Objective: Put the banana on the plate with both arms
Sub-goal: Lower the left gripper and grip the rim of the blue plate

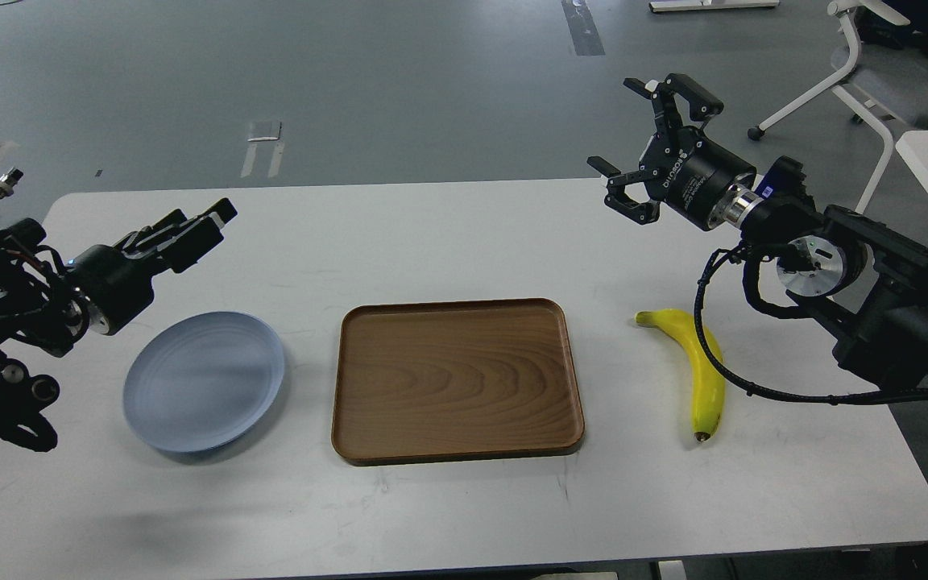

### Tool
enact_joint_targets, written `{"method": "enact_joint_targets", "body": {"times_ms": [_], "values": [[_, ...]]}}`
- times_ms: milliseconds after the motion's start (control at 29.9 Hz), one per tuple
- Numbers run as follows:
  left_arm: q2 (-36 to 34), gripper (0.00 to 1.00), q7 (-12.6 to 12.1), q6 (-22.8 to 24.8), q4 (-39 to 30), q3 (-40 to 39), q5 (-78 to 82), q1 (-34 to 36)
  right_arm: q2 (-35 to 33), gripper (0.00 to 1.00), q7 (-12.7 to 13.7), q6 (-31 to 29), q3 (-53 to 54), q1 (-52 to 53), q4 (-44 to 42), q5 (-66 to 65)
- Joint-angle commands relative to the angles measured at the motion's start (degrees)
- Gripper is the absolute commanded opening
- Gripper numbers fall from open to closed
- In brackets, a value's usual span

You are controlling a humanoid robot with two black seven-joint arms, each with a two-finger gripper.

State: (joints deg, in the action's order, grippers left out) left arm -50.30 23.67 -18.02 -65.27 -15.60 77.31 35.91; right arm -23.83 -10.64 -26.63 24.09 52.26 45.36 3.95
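The yellow banana (693,366) lies on the white table (448,499) at the right, dark tip toward me. The pale blue plate (205,379) lies at the left, bare. My right gripper (633,133) is open and empty, raised well above the table, up and to the left of the banana. My left gripper (210,219) hangs above the table just beyond the plate; its fingers look close together and hold nothing.
A brown wooden tray (456,379) lies between plate and banana, bare. A black cable (722,366) from my right arm drapes across the banana. A white chair (875,72) stands beyond the table at the far right.
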Motion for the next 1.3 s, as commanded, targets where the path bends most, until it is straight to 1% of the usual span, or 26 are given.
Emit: {"method": "enact_joint_targets", "body": {"times_ms": [0,67,167,334,602,736,1003,1070,1104,1137,1204,1237,1271], "values": [[-4.7,0.98,0.3,-4.3,1.0,5.9,2.5,-2.7,0.0,1.00,-0.1,0.0,0.0,-0.3,0.0,0.0],[-6.0,0.98,0.1,-5.4,1.0,7.9,2.5,-3.5,0.0,1.00,-0.1,0.0,0.0,-0.7,0.0,0.0],[-6.3,0.98,0.1,-5.8,1.6,9.4,2.2,-5.0,0.0,1.00,-0.1,0.0,0.0,-0.8,0.0,0.0],[-6.1,0.98,0.0,-6.0,1.7,9.5,1.9,-7.6,0.0,1.00,-0.1,0.0,0.0,-1.2,0.0,0.0],[-3.6,0.98,0.1,-6.2,6.1,9.5,0.7,-9.6,-0.1,1.00,-0.1,0.0,0.1,-1.3,0.1,0.0],[-1.1,0.98,0.4,-6.7,9.9,9.5,0.7,-10.9,-0.7,1.00,-0.1,0.0,0.0,-1.5,0.2,0.0],[-0.6,0.95,0.9,-6.8,10.3,9.6,0.7,-12.1,-0.7,1.00,-0.1,0.0,0.0,-2.0,0.2,0.0],[-0.5,0.86,0.9,-6.8,10.3,9.7,0.7,-12.1,-0.8,1.00,-0.1,0.0,-0.1,-2.0,0.2,-0.1],[-0.5,0.76,0.9,-6.7,10.3,9.7,0.7,-12.2,-0.8,1.00,-0.1,0.0,-0.4,-2.1,0.1,-0.1],[-0.5,0.63,1.0,-6.6,10.4,9.8,0.8,-12.2,-0.8,1.00,-0.1,0.0,-0.3,-2.2,0.2,-0.1],[-0.6,0.50,0.9,-6.2,10.4,9.8,0.7,-12.3,-0.8,1.00,-0.1,0.0,-0.3,-2.5,0.3,-0.1],[-0.6,0.39,0.9,-5.8,10.4,9.8,0.7,-12.3,-0.8,1.00,-0.1,0.0,-0.2,-2.7,0.3,-0.1],[-0.6,0.31,0.9,-5.6,10.4,9.8,0.7,-12.3,-0.8,1.00,-0.1,0.0,-0.2,-2.7,0.3,-0.1]]}}
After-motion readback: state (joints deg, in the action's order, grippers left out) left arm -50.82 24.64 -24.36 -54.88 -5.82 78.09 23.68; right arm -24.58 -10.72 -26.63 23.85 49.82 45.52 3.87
